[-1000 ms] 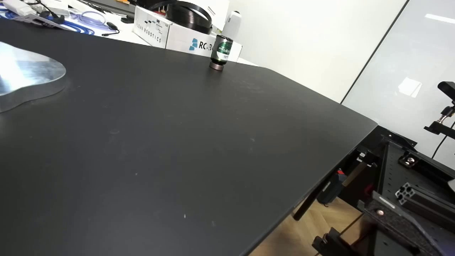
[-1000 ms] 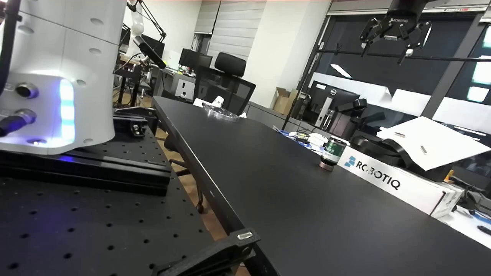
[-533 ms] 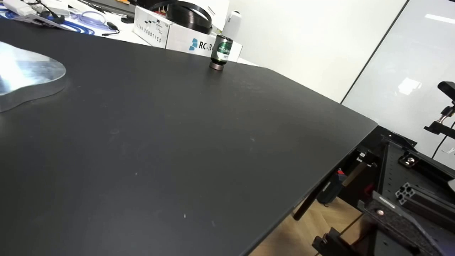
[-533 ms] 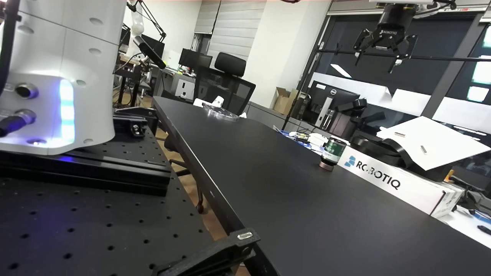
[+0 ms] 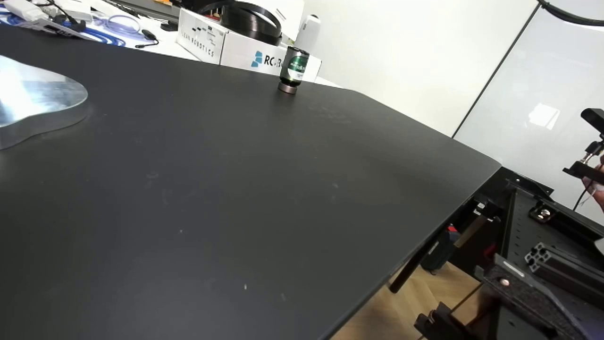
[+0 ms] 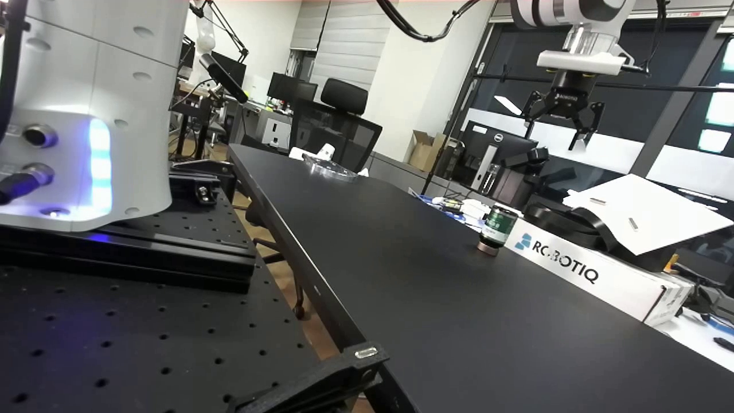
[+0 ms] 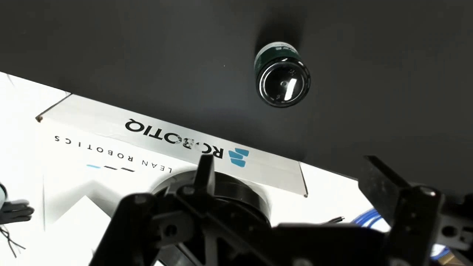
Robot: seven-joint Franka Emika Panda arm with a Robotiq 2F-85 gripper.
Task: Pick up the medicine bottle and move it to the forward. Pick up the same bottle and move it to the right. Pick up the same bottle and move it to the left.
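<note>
The medicine bottle is small and dark with a green and white label. It stands upside down on its cap on the black table, near the white box, in both exterior views (image 5: 294, 66) (image 6: 498, 226). In the wrist view the bottle (image 7: 283, 83) shows from above, its shiny dark base facing up, upper right of centre. My gripper (image 6: 553, 135) is open and empty, high above the far side of the table and well above the bottle. In the wrist view the open fingers (image 7: 288, 159) are spread, with the bottle beyond their tips. The gripper is out of frame in an exterior view.
The white Robotiq box (image 6: 565, 261) stands along the far table edge (image 5: 141, 51), close behind the bottle, with black round items (image 5: 250, 23) on it. A clear, thick-edged plate (image 5: 42, 94) lies on the table. Blue cables (image 5: 101, 35) lie beyond the edge.
My gripper has come down and a little left in an exterior view, and more of the arm shows. A hand and a cable now show at the right in an exterior view. The bottle has not moved.
</note>
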